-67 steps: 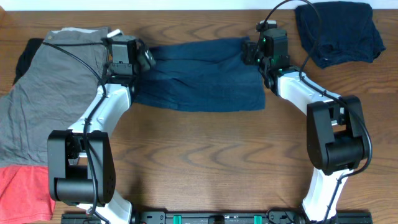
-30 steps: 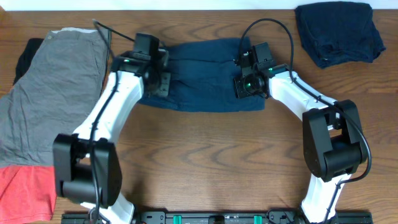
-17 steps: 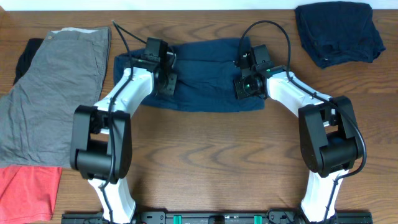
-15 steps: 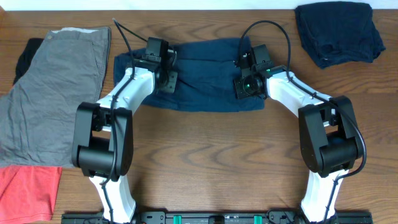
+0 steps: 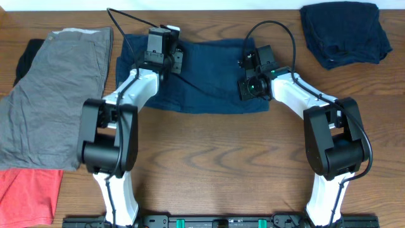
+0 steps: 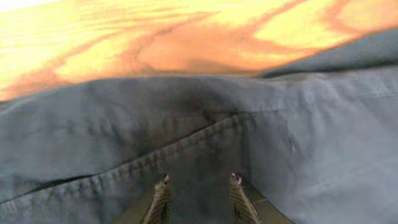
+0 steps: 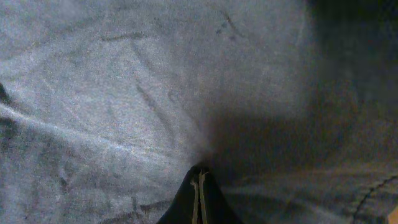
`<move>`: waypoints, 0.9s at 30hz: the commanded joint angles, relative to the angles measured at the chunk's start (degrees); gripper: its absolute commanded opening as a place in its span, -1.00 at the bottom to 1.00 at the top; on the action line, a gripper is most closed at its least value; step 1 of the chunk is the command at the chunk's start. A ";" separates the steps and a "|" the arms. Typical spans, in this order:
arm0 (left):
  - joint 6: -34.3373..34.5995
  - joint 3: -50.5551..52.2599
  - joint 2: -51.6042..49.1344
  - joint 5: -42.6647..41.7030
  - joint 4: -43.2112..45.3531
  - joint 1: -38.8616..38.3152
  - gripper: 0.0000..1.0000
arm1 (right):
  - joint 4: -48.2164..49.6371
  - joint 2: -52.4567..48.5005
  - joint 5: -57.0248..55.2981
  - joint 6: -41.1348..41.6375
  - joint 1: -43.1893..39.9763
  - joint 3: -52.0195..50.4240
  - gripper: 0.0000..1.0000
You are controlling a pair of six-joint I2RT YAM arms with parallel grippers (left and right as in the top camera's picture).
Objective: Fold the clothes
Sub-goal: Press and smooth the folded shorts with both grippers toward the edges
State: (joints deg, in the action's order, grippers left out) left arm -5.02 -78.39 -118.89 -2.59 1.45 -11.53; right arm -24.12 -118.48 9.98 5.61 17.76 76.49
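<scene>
A dark blue garment (image 5: 209, 79) lies spread flat at the far middle of the wooden table. My left gripper (image 5: 177, 60) hovers over its upper left part, close to the far hem. In the left wrist view that gripper (image 6: 200, 180) is open, its fingertips a little apart over a stitched seam (image 6: 186, 146), with nothing between them. My right gripper (image 5: 247, 88) rests on the garment's right part. In the right wrist view it (image 7: 200, 177) is shut, tips against the blue fabric (image 7: 124, 93); no pinched fold shows.
A grey garment (image 5: 57, 95) lies spread at the left, over a black piece (image 5: 26, 54). A red cloth (image 5: 25, 196) sits at the near left corner. A folded dark blue garment (image 5: 345, 31) lies at the far right.
My left gripper has slid from the garment's lower left part up toward its far edge. The right gripper has come down onto the garment and shut.
</scene>
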 commanded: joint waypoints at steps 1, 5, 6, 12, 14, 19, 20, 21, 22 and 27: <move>-0.87 0.04 -5.31 0.66 1.49 1.36 -0.34 | 0.22 -0.81 -0.76 0.15 -0.11 0.24 -0.97; 0.35 -0.04 -5.46 0.68 1.36 2.32 -0.34 | 1.70 -0.81 -0.76 0.13 -0.11 0.24 -0.96; 0.94 -0.24 -5.07 0.68 0.85 2.60 -0.34 | 2.47 -0.81 -0.81 0.13 -0.11 0.24 -0.96; 3.17 -1.55 1.14 0.72 -7.72 3.58 -0.29 | 1.75 -0.81 -3.15 3.45 -0.24 0.24 -0.98; 3.21 -2.32 4.70 0.70 -13.14 3.82 -0.21 | -0.66 -0.81 -3.41 4.92 -0.55 0.24 -0.98; 3.39 -2.78 13.86 0.72 -25.88 4.00 0.05 | -8.87 -0.81 -4.83 7.28 -2.12 0.24 -0.98; 3.39 -2.78 15.17 0.70 -27.67 4.15 0.09 | -10.25 -0.81 -4.83 7.28 -2.51 0.24 -0.98; 3.39 -2.78 16.26 0.70 -29.27 4.46 0.16 | -11.69 -0.81 -4.79 7.45 -2.97 0.24 -0.98; 3.45 -2.78 16.72 0.66 -30.03 4.81 0.25 | -12.87 -0.81 -4.55 7.85 -3.41 0.24 -0.98; 3.48 -2.75 15.10 -3.48 -33.57 9.03 0.42 | -16.59 -0.79 2.93 5.51 -6.27 0.24 -0.97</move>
State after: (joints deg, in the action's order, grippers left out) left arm -1.54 -81.06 -101.25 -3.64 -30.98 -5.15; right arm -38.89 -117.99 10.63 11.92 13.39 78.02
